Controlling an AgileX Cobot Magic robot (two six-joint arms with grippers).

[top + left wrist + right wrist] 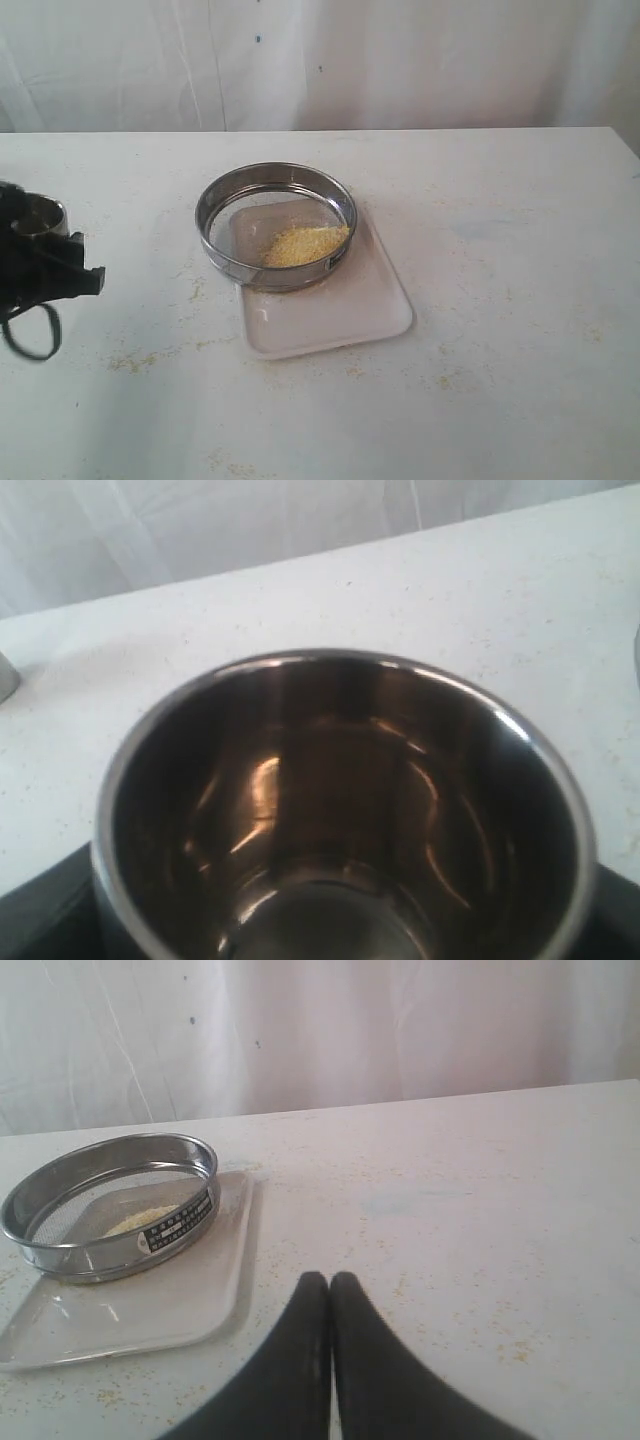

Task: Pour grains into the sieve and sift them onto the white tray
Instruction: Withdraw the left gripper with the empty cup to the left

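The sieve [276, 172] stands on the far part of the white tray [340, 308], near the table's middle. A small heap of yellow and pale grains [304, 245] lies on its mesh, towards the side with the dark label [176, 1225]. At the left edge my left gripper [48, 262] is shut on a small steel cup [38, 214], held upright, well apart from the sieve. The cup [340, 810] fills the left wrist view and its inside looks empty. My right gripper [331, 1282] is shut on nothing, held well above the table's height; the exterior view does not show it.
Faint yellowish specks [135, 360] are scattered over the white table around the tray and towards the front. A white curtain [400, 60] hangs behind the table's far edge. A small grey object [5, 676] shows at the edge of the left wrist view.
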